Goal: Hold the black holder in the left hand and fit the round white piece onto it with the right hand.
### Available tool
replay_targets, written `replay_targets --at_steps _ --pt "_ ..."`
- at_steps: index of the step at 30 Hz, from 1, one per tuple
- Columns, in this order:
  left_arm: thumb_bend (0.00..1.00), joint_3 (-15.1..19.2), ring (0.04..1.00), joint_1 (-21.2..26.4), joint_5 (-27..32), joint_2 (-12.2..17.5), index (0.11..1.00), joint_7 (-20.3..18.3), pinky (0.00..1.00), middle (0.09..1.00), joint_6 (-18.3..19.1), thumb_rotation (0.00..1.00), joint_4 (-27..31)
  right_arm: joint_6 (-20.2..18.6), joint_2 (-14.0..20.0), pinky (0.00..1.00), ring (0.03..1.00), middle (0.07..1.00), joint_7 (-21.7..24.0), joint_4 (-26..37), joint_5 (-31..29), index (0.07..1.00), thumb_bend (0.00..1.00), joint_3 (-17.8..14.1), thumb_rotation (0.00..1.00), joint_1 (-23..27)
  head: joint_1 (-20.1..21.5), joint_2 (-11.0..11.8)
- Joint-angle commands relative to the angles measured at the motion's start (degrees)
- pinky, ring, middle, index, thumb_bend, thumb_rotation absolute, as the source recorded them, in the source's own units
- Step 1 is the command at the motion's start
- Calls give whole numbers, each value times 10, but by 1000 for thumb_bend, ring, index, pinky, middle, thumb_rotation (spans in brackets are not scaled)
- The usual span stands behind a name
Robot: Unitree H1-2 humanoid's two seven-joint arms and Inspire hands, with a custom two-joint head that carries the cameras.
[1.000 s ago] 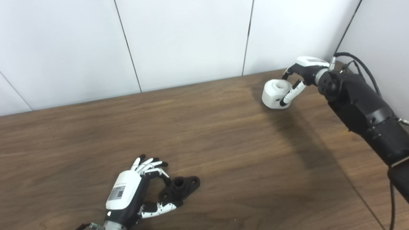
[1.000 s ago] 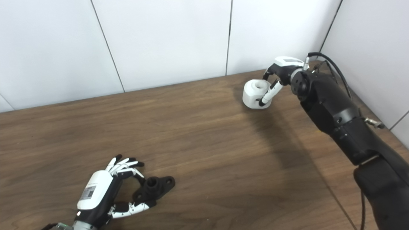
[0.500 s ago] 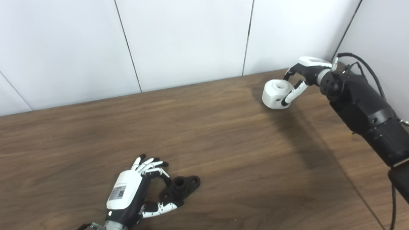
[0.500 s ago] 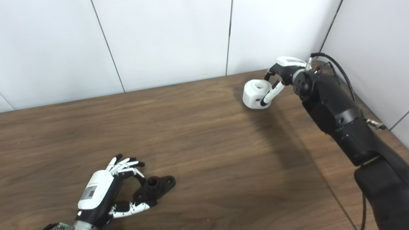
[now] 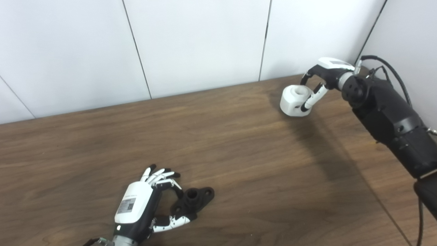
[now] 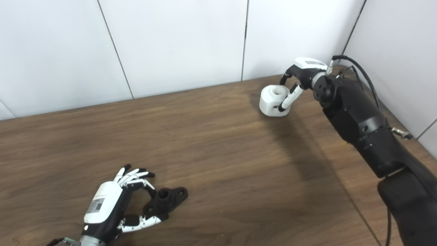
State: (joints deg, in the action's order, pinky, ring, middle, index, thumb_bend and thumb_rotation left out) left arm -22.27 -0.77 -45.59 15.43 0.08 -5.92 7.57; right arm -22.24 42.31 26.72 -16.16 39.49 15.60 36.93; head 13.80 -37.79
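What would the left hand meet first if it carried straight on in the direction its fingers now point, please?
Most likely bare table, then the white wall. The left hand points up-right, and the black holder sits beside its fingers, slightly off that line, though depth is hard to judge.

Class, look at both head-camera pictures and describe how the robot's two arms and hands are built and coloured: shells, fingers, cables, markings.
The left hand has a white back shell bearing a small printed label, over a black frame; its fingers are white with black tips. The right hand matches it, white-topped over black. The right forearm is a bulky black casing, with black cables looping near the wrist.
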Motion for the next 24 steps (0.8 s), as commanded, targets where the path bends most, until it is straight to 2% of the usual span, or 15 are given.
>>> replay_targets --at_steps 1,14,24 --pt "522 -16 860 -8 -26 1 487 -31 1000 794 20 50 -12 13 11 988 976 893 -21 12 4 704 855 -9 260 20 -1 -1" --pt "522 -18 864 -6 -25 0 487 -32 1000 795 20 51 -14 8 12 1000 986 906 -15 11 8 707 845 -6 260 23 -3 1" --pt "522 -19 863 -5 -24 -1 487 -30 1000 793 18 50 -15 10 12 981 976 880 -18 16 2 676 812 -12 212 19 -1 2"
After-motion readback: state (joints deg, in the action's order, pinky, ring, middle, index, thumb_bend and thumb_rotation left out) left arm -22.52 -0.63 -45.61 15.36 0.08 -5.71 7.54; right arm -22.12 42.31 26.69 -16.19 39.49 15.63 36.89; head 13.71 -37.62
